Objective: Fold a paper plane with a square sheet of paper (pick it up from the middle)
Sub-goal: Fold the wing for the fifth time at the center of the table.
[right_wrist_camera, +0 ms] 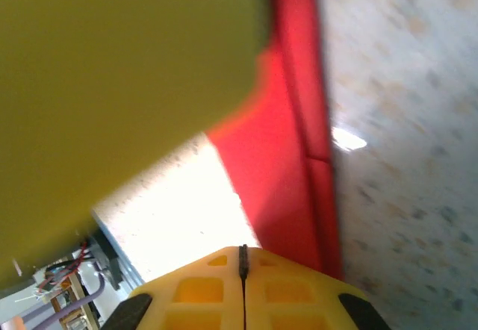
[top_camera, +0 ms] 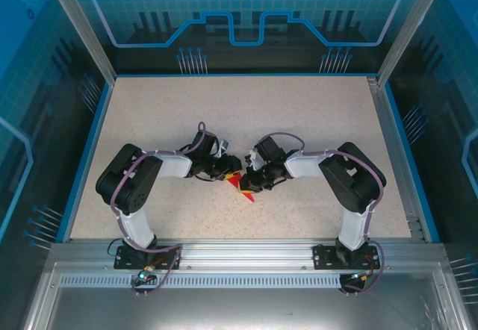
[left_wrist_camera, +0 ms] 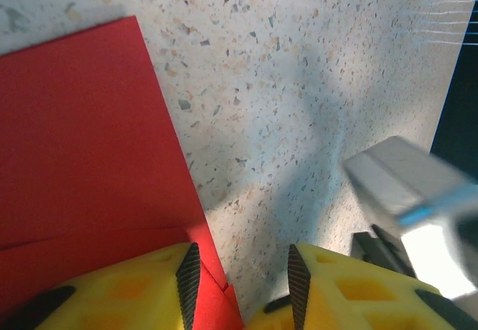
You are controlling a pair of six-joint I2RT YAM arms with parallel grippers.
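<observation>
the left gripper (left_wrist_camera: 243, 281) stands half open over the edge of the red paper (left_wrist_camera: 82, 143), the right gripper (right_wrist_camera: 243, 259) shut beside it, so a sideways pinch could drag it askew.

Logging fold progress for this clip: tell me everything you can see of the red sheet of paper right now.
The red sheet of paper is thin, bright red and matte. It lies on the speckled table near its middle, between the two arms' ends. From above it looks like a small creased shape with a point toward the arm bases. Close up, one long edge is straight and clean, and a folded layer overlaps the sheet. One yellow finger of the left gripper sits over its corner, jaws apart; whether it presses is unclear.
</observation>
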